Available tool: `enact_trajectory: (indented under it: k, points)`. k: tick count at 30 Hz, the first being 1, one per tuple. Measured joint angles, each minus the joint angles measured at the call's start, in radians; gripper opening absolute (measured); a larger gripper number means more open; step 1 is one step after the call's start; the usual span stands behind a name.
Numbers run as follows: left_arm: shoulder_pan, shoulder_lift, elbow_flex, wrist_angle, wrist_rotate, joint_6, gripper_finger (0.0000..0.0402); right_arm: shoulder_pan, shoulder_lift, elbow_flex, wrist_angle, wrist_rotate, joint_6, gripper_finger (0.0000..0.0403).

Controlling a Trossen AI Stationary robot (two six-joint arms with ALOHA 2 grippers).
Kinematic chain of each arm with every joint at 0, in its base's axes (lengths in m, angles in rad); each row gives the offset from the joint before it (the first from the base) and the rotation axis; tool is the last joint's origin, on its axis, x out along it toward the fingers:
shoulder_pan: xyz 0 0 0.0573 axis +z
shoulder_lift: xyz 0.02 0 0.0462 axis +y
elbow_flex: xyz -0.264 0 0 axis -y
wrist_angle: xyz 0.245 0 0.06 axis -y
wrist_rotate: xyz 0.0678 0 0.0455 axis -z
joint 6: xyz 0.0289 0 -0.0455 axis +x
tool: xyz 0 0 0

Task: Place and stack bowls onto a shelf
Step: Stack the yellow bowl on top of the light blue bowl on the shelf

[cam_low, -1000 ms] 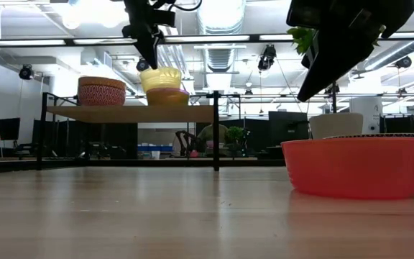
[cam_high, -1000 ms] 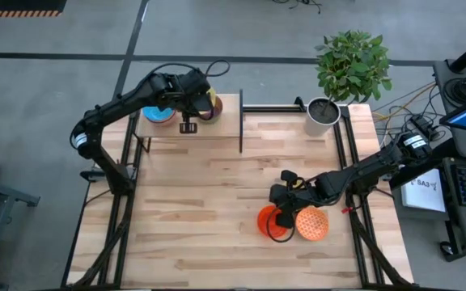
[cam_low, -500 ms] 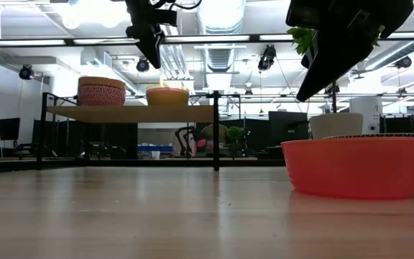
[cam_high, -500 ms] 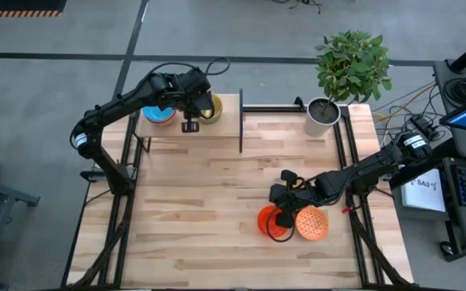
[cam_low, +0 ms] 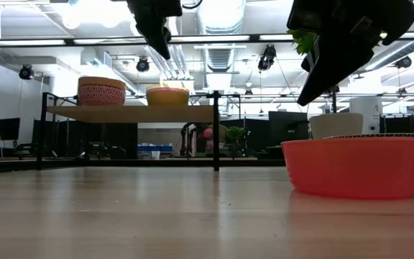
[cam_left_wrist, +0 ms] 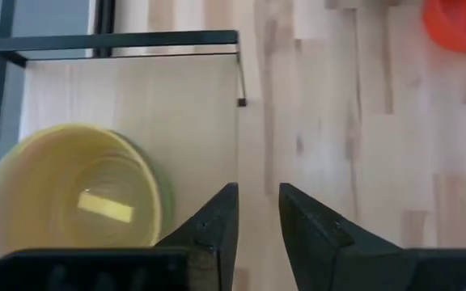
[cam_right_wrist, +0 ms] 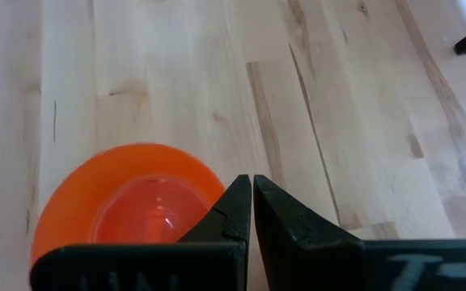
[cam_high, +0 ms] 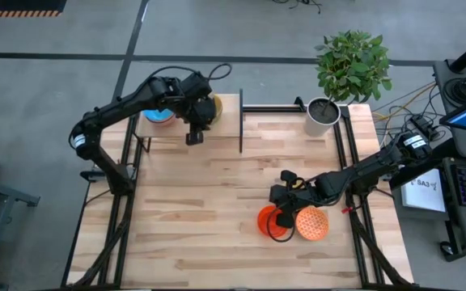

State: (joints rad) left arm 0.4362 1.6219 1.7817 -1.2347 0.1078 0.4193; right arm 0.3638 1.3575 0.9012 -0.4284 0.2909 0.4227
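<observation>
The shelf stands at the table's far left. On it sit a stack topped by a yellow bowl and a patterned bowl. My left gripper is open and empty, above the table just in front of the shelf's near edge. A red-orange bowl rests on the table at the near right, with a speckled orange bowl beside it. My right gripper is shut, above the red-orange bowl's rim.
A white plant pot with a green plant stands at the table's far right corner. The shelf's black frame post rises at its right end. Bare tabletop lies between the shelf and the two bowls.
My left gripper has let go of the yellow bowl, which has dropped from a raised, tilted position down into the stack on the shelf. The gripper has then drawn back toward the table's near edge. The right arm has kept still.
</observation>
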Motion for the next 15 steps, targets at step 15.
enact_trajectory:
  k: [15]
  points:
    - [-0.276, -0.305, -0.37, 0.346, -0.109, -0.285, 0.0041, -0.052, -0.021, 0.049, -0.087, -0.049, 0.195, 0.0009]
